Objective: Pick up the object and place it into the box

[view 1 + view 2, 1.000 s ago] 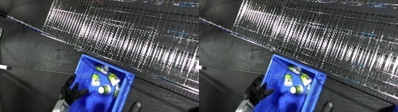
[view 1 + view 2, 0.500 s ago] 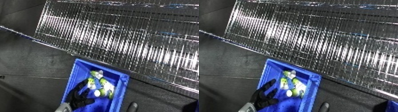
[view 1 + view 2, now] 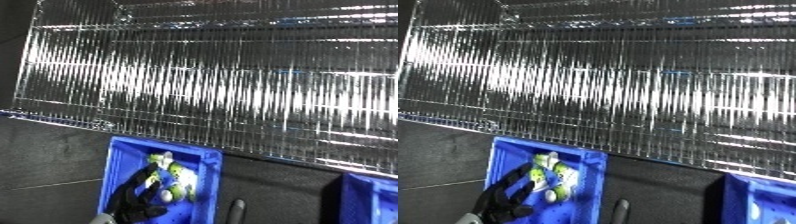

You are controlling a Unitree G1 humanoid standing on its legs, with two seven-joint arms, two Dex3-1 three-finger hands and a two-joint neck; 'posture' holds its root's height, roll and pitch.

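Observation:
A blue bin (image 3: 120, 165) stands on the dark floor at the lower left, below a wire rack. Several green and white objects (image 3: 176, 176) lie inside it, toward its far right side. My left hand (image 3: 138, 199) is black and reaches into the bin from the bottom edge. Its fingers stretch toward the objects and lie beside them, curled round nothing that I can see. A slim dark tip (image 3: 236, 207) pokes up from the bottom edge just right of the bin. It may belong to one of my feet, and no more of that foot shows.
A large shiny wire rack (image 3: 222, 85) fills the upper part of the view, its lower rail close behind the bin. A second blue bin (image 3: 762, 200) shows at the lower right corner. Dark floor (image 3: 44, 150) lies left of the first bin.
The whole picture has turned and shifted as the camera moved, bringing the second bin into view. My left hand stays inside the blue bin beside the green and white objects.

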